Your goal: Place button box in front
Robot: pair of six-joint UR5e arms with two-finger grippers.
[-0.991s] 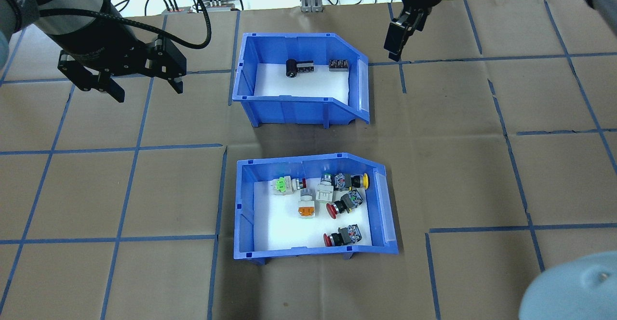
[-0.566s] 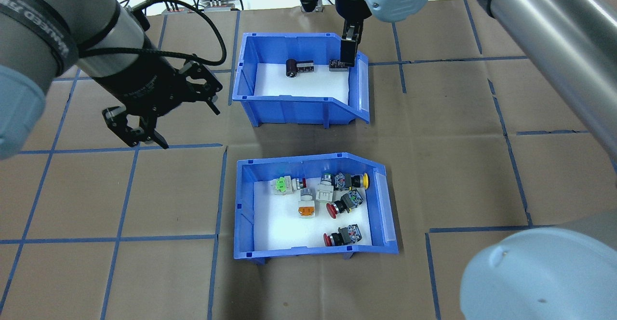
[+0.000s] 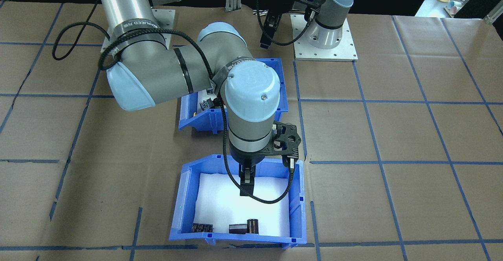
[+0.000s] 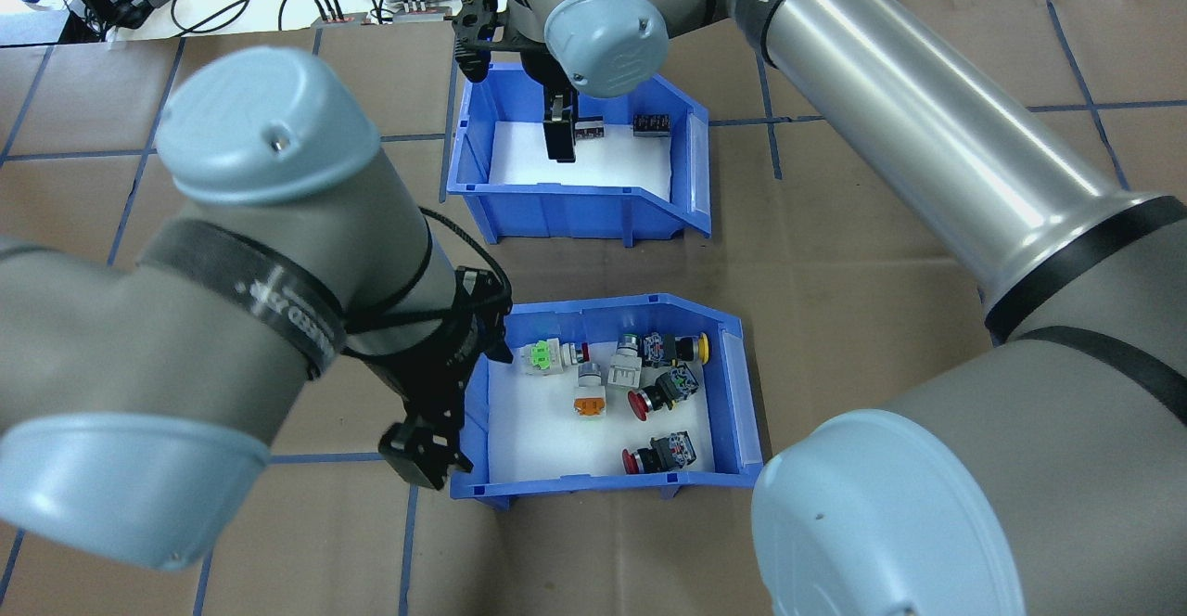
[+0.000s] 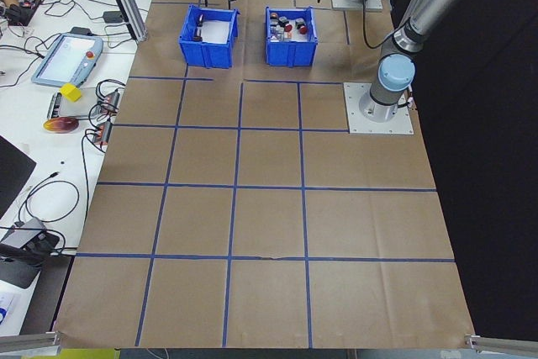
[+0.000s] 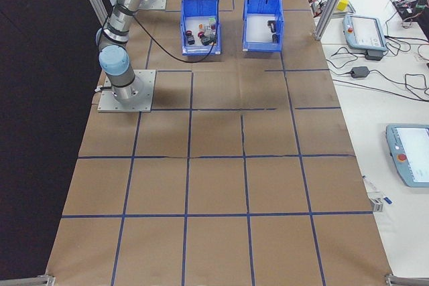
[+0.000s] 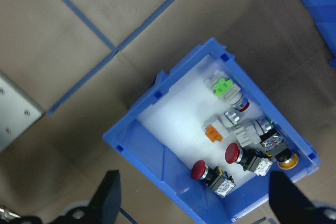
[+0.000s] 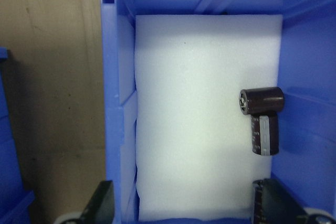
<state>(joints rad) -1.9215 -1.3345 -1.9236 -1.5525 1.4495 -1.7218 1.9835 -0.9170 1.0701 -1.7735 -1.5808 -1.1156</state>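
The button box (image 4: 607, 393) sits on the paper-covered surface (image 4: 872, 254) at about 6 o'clock from the other blue bin (image 4: 575, 157) in the overhead view, the two well apart with a strip of brown paper between them. Its white liner carries switches with red, yellow, orange and green caps. The left gripper (image 4: 436, 444) hangs at the box's 9 o'clock wall, near the bottom-left corner; its wrist camera shows both fingers (image 7: 107, 198) spread wide apart, with nothing between them. The right gripper (image 4: 559, 134) hangs over the far bin above the white foam, close to the black cylinder (image 8: 261, 99). Its fingers (image 8: 102, 203) also show at the two edges of its wrist view, so they appear parted, though only their tips are visible.
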